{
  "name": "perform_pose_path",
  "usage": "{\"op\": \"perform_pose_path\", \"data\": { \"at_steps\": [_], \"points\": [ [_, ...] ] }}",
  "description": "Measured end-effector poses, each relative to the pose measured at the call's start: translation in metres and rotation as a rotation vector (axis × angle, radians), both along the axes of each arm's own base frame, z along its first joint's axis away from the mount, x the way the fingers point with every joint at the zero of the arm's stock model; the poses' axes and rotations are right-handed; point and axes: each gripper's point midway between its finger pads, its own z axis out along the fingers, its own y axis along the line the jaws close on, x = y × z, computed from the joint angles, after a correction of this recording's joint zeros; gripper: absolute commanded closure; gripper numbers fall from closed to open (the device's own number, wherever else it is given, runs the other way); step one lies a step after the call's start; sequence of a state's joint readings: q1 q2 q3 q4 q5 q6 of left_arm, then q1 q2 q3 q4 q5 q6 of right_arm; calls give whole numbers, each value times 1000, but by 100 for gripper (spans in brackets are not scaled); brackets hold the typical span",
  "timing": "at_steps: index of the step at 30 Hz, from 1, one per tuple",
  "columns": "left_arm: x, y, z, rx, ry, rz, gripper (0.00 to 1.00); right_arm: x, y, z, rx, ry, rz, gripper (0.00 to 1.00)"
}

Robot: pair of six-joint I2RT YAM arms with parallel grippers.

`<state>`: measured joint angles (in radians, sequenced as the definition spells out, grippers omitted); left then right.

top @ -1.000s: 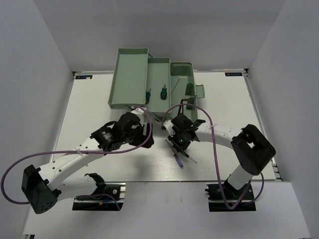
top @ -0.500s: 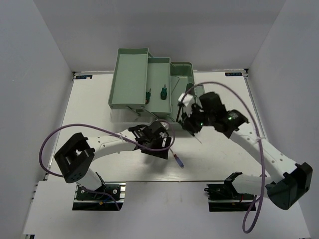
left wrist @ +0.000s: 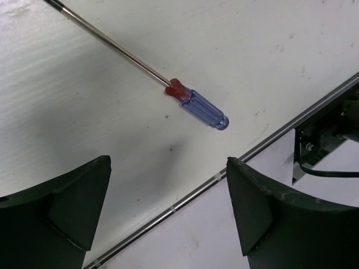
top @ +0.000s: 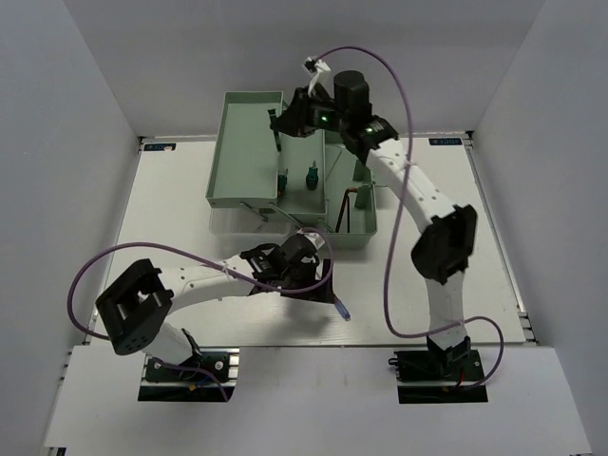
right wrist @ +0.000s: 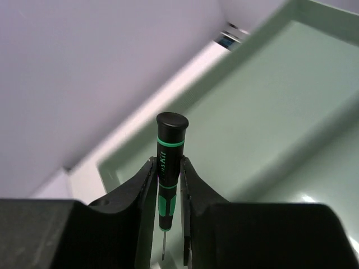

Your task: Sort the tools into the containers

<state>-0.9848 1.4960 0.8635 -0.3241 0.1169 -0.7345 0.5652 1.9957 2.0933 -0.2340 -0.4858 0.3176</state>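
My right gripper (top: 277,131) (right wrist: 167,185) is shut on a thin black precision screwdriver with green bands (right wrist: 169,159), held upright over the large left tray (top: 245,152) (right wrist: 263,112) of the pale green toolbox. My left gripper (top: 321,277) (left wrist: 168,207) hangs open and empty over the table, just short of the blue-handled precision screwdriver (top: 340,309) (left wrist: 205,109), which lies flat with its shaft running away up-left. Two stubby green-handled screwdrivers (top: 282,179) (top: 310,177) stand in the middle tray (top: 306,142). Dark hex keys (top: 350,204) lie in the base compartment (top: 366,228).
White walls close in the table on the left, back and right. A metal rail (left wrist: 235,162) marks the table's near edge, close behind the blue screwdriver. The right arm (top: 418,199) stretches diagonally over the toolbox's right side, trailing a purple cable (top: 389,285).
The right arm has swung from the table's middle up to the far-left tray, carrying the black screwdriver. The left arm has moved right toward the blue screwdriver, jaws widening a little.
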Motion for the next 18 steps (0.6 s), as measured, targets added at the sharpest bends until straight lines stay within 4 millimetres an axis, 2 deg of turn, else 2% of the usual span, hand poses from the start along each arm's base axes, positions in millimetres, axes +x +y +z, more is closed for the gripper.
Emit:
{"op": "perform_pose_path", "data": {
  "at_steps": [3,7,9,10,11,14,16,18],
  "points": [
    [-5,0,4,-22,4,15,6,18,41,1,126,66,45,100],
    [-13,2,7,-32,13,20,5,12,71,-19,159,135,79,98],
    [-14,0,7,-34,17,22,4,5,78,-32,153,160,94,71],
    [-15,0,6,-30,21,23,4,2,82,-38,148,168,101,60],
    [-17,0,5,-20,26,22,4,-1,84,-45,140,182,108,44],
    [-16,-8,1,15,43,14,4,-4,84,-58,124,210,123,36],
    [-14,-17,-1,39,46,11,4,-2,78,-58,128,211,130,36],
    [-9,-23,-3,63,41,16,4,-1,65,-55,133,217,123,36]
  ]
}}
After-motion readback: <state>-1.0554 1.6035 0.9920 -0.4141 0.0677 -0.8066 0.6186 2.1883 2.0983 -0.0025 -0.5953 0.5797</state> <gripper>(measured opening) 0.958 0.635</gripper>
